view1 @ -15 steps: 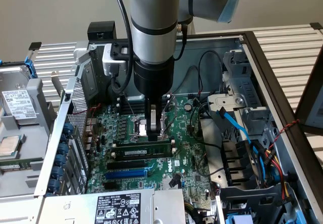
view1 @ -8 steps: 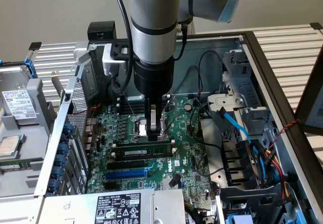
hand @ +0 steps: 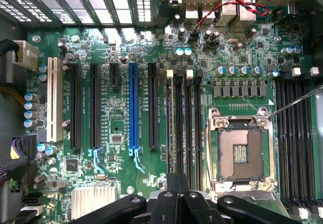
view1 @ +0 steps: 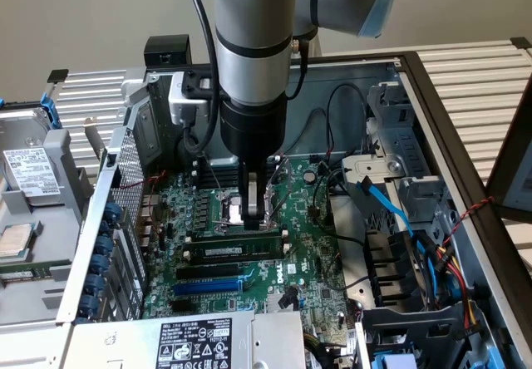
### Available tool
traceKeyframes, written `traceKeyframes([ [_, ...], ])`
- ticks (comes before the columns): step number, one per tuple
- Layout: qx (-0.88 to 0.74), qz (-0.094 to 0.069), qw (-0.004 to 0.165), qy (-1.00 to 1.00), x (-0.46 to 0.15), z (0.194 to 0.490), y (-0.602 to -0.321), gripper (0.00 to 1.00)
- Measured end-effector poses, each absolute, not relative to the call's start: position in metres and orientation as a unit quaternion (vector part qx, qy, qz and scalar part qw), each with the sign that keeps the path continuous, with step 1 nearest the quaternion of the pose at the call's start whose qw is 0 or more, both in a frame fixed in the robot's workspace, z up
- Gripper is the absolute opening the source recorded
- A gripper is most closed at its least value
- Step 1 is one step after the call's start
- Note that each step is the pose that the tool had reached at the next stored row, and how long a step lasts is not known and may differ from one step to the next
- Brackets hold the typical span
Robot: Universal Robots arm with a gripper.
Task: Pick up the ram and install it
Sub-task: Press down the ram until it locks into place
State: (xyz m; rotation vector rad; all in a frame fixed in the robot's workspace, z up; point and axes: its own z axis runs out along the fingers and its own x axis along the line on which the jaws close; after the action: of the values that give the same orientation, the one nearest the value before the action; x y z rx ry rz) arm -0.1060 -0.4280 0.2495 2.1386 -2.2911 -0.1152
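A computer-repair or robotics lab bench, by the look of it; an opened desktop computer case (view1: 432, 95) lies on its side with its green motherboard (view1: 307, 253) exposed, the empty processor socket (hand: 241, 153) and a blue expansion slot (hand: 132, 105) plain to see; loose cables (view1: 453, 257) run through the chassis; a bare hard drive (view1: 29, 169) rests beside it; a grey industrial robot arm (view1: 253, 36) stands over the board, against a plain wall.

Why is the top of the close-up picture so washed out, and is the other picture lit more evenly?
In the wrist view, light through the case's vent grille blows out to white. In the exterior view the light is softer and even; the arm casts shade over the motherboard around the shut gripper, and the ram lies dim there.
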Motion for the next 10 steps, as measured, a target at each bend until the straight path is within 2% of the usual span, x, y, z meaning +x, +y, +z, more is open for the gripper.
traceKeyframes([
  [10,0.682,-0.036,0.002,-0.731,-0.106,0.231,-0.428,0.10],
])
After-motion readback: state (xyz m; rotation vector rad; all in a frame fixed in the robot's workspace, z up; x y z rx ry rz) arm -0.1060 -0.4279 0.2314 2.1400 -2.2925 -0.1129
